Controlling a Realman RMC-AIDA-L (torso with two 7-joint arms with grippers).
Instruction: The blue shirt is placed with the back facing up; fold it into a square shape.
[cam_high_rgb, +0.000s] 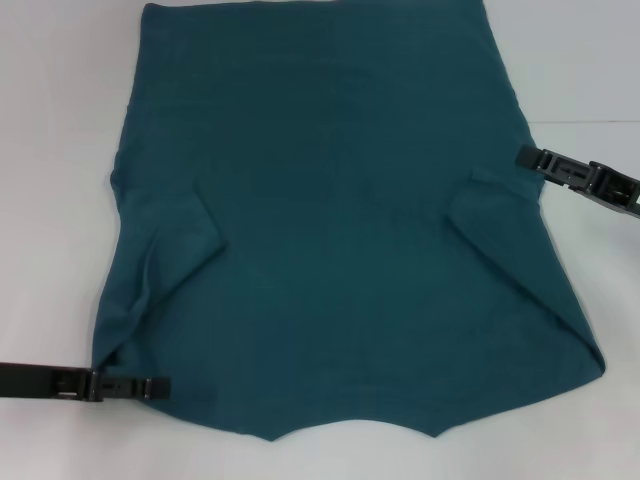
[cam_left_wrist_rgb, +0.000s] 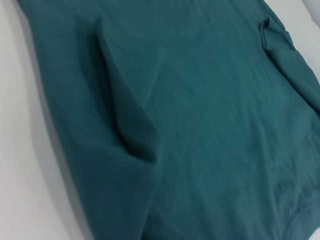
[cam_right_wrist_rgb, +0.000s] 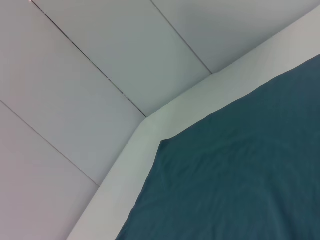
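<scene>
From the head camera I see the blue shirt spread plain side up on the white table, both sleeves already turned inward. My left gripper lies at the near left corner with its tips over the cloth edge; my right gripper sits at the right edge. I cannot tell whether either is clenched.

In the left wrist view the folded sleeve stands up in a ridge; a pull could drag it open.

The right wrist view shows only a far corner, flat.
</scene>
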